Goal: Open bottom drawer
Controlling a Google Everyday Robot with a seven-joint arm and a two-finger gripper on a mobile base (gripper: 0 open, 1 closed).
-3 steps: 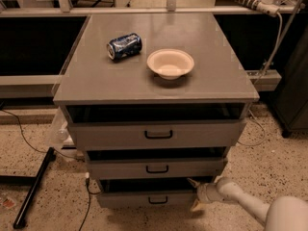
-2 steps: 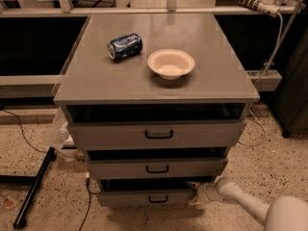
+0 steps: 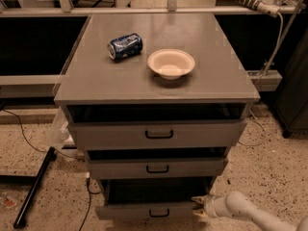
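The bottom drawer (image 3: 144,211) is the lowest and narrowest of three grey drawers in the cabinet. It stands pulled out, with a dark gap above its front and a small black loop handle (image 3: 159,212) in the middle. My gripper (image 3: 199,207) is at the right end of that drawer front, touching or hooked on its edge. The white arm (image 3: 240,210) reaches in from the lower right corner.
The top drawer (image 3: 159,134) and middle drawer (image 3: 158,168) also stand slightly out. A blue can (image 3: 124,45) lies on the cabinet top (image 3: 96,76) beside a white bowl (image 3: 171,63). A black bar (image 3: 33,186) and cables lie on the speckled floor at the left.
The bottom drawer has slid further out toward the camera, and the gripper has moved with its right end.
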